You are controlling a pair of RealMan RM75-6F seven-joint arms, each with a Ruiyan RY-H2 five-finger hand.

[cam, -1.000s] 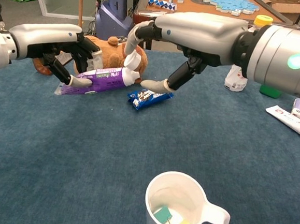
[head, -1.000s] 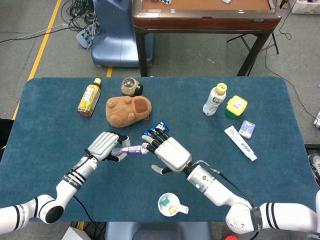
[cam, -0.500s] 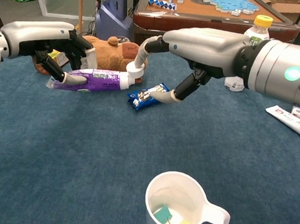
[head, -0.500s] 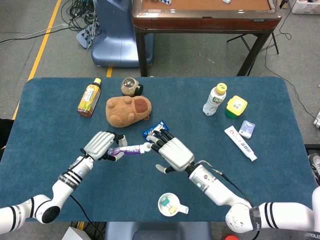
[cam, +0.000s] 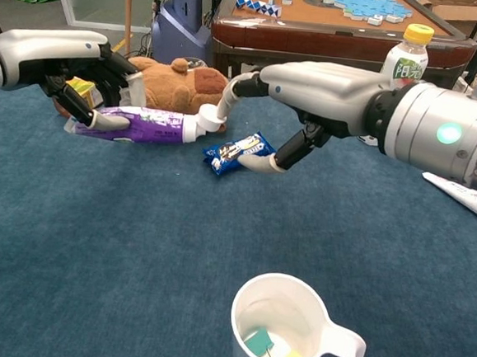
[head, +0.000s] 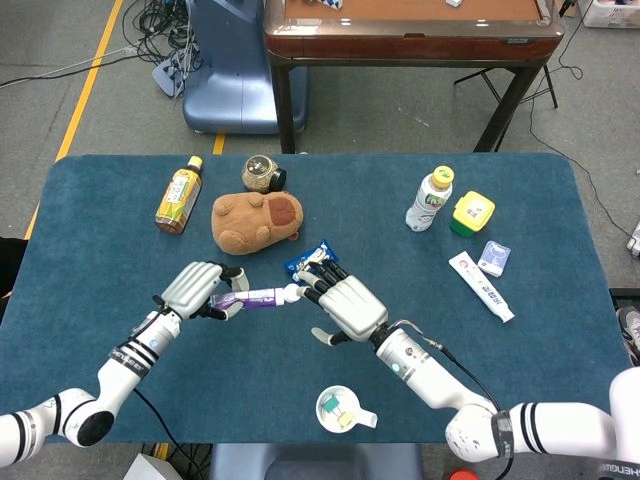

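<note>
Chest view: purple tube (cam: 148, 125) held level above the cloth, mid-table toward the near edge, just before the plush (cam: 175, 87). Left hand (cam: 82, 71) grips its tail end, fingers curled round it. Right hand (cam: 312, 89) pushes the white cap (cam: 207, 120) with a fingertip, thumb spread low over the blue wrapper (cam: 239, 151). Mug (cam: 288, 331) at near edge

tea bottle (cam: 82, 89) mostly hidden behind left robot hand (cam: 98, 72)
</note>
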